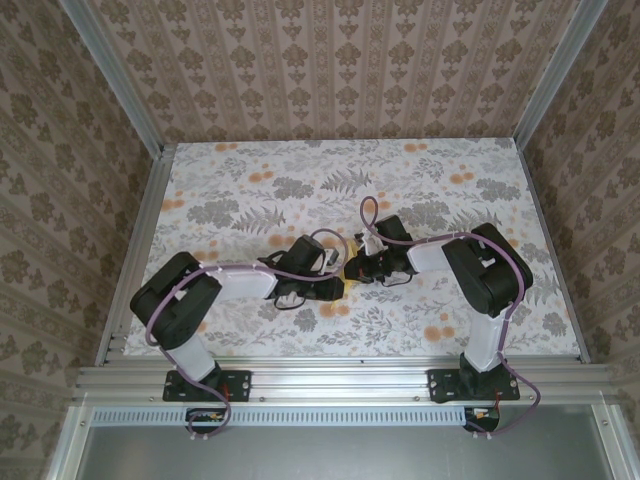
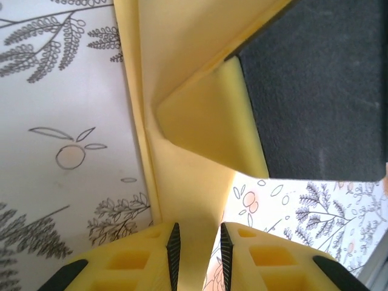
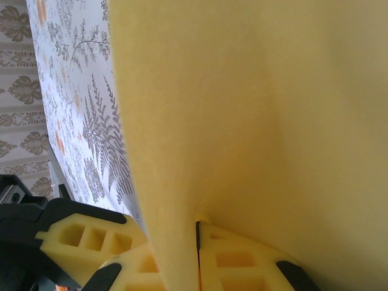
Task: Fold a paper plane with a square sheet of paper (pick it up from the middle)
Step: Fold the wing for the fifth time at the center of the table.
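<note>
Square sheet of paper (image 1: 349,280) at centre of top view, over tabletop (image 1: 240,190), between both arms. Partly folded, creased flap in upper middle of left wrist view. Right end effector (image 3: 197,239) clenched on paper edge — likely anchor, so layers do not slip. Left end effector (image 2: 198,245): jaws narrowly apart, paper band between them — pinched or loose, cannot tell. Probably placed to press fold.

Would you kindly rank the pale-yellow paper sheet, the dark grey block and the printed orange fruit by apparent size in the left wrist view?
1. Pale-yellow paper sheet and dark grey block: too alike to rank, both close to the camera.
2. Printed orange fruit: clearly smallest.
</note>
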Robot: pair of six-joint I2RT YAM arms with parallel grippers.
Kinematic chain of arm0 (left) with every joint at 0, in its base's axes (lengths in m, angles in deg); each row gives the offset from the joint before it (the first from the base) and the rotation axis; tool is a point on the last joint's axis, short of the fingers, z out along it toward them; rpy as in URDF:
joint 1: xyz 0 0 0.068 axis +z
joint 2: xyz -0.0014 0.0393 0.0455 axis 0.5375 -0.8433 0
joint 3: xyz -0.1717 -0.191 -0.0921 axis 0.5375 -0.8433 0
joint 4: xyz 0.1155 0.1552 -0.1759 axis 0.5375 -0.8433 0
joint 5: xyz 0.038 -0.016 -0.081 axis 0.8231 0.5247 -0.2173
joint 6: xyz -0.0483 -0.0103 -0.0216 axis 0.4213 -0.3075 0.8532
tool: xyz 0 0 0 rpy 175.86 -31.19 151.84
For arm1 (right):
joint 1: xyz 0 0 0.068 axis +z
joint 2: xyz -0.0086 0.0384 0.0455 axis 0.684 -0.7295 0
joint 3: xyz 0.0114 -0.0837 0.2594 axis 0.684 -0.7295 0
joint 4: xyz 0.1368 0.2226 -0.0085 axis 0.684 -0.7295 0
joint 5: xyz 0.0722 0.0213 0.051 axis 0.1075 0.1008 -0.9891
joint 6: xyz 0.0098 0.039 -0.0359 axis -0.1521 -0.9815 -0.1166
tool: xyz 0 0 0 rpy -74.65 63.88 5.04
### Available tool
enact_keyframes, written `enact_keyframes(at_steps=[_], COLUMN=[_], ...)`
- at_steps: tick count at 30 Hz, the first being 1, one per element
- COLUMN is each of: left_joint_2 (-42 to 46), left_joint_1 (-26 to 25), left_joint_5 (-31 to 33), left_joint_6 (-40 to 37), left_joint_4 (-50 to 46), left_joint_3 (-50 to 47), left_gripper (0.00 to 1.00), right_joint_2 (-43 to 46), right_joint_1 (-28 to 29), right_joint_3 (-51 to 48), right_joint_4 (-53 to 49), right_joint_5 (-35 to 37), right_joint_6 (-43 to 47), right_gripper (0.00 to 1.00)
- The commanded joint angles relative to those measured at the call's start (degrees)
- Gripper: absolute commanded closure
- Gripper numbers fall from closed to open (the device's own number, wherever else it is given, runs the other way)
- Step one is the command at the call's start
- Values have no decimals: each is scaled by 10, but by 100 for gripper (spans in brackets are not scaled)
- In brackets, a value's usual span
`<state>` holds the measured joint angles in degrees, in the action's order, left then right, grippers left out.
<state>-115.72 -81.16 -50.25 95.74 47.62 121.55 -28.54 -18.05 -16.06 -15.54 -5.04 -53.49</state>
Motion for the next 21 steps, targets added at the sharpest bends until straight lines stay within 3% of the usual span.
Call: enact_keyframes(at_steps=[1, 9, 21], left_joint_2=[38, 78, 36], left_joint_1=[-26, -76, -97], left_joint_5=[61, 173, 200], left_joint_6=[-25, -39, -50], left_joint_4=[-59, -154, -173], left_joint_3=[9, 17, 62], left_gripper=[73, 72, 72], right_joint_2=[-37, -40, -43], right_joint_1=[-3, -3, -3], right_joint_3=[-7, -6, -6], right_joint_4=[-29, -30, -28], right_joint_5=[55, 57, 57], right_joint_6=[2, 1, -1], right_gripper=[92, 92, 92])
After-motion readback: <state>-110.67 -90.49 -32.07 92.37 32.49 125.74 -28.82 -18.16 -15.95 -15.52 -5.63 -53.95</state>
